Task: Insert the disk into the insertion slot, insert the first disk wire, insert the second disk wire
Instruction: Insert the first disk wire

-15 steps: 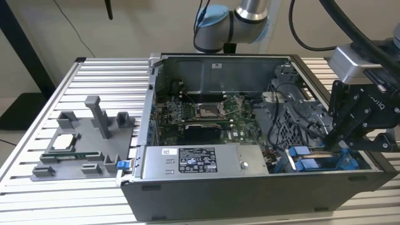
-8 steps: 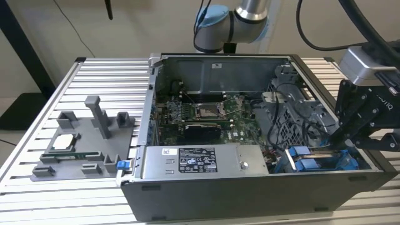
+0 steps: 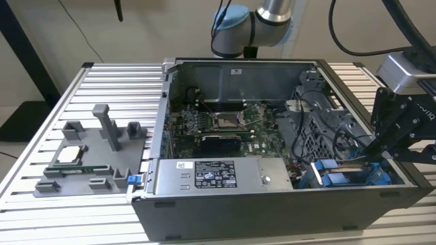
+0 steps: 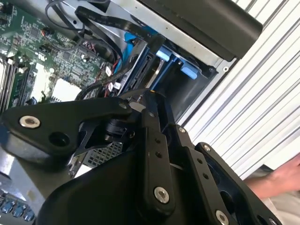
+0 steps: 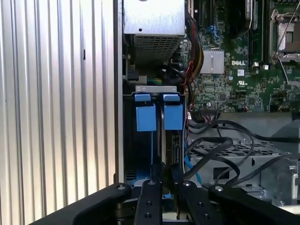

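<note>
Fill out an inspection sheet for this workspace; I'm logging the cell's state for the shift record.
Surface: slatted metal table, open computer case standing on it.
Job's things: insertion slot with blue tabs at a case corner; whether the disk sits inside, cannot tell.
Clutter: grey fixture tray with a processor chip, beside the case.
Grippers: pincer low over the insertion slot.
Cables: black cables looping next to the slot.
Surroundings: a person's hand near the table edge.
</note>
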{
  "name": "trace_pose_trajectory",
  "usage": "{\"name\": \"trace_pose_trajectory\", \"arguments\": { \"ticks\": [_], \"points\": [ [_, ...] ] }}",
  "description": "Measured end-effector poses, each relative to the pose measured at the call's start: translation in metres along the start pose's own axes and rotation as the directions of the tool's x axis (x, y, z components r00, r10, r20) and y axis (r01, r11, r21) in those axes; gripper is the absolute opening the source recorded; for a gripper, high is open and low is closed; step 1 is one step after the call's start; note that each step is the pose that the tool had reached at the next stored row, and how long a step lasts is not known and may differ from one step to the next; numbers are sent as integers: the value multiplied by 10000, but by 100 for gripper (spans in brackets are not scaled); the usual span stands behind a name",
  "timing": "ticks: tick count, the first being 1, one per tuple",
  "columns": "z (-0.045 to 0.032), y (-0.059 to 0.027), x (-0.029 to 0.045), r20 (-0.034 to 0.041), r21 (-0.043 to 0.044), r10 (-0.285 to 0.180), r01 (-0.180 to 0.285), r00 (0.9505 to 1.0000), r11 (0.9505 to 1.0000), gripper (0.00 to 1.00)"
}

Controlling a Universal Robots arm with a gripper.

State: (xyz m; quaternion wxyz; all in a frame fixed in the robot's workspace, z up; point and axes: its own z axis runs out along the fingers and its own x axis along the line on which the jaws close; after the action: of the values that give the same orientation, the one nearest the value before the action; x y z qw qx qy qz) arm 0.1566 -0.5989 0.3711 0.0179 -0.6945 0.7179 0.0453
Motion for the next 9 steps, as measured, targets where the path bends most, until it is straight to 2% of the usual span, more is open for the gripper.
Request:
{"name": "trace_pose_trajectory", "arguments": {
  "ticks": [4,9],
  "points": [
    [3,-6,-8,1,-1,-2,2,10000,10000,0],
    [32,-52,-71,2,-1,-2,2,10000,10000,0]
  ]
}}
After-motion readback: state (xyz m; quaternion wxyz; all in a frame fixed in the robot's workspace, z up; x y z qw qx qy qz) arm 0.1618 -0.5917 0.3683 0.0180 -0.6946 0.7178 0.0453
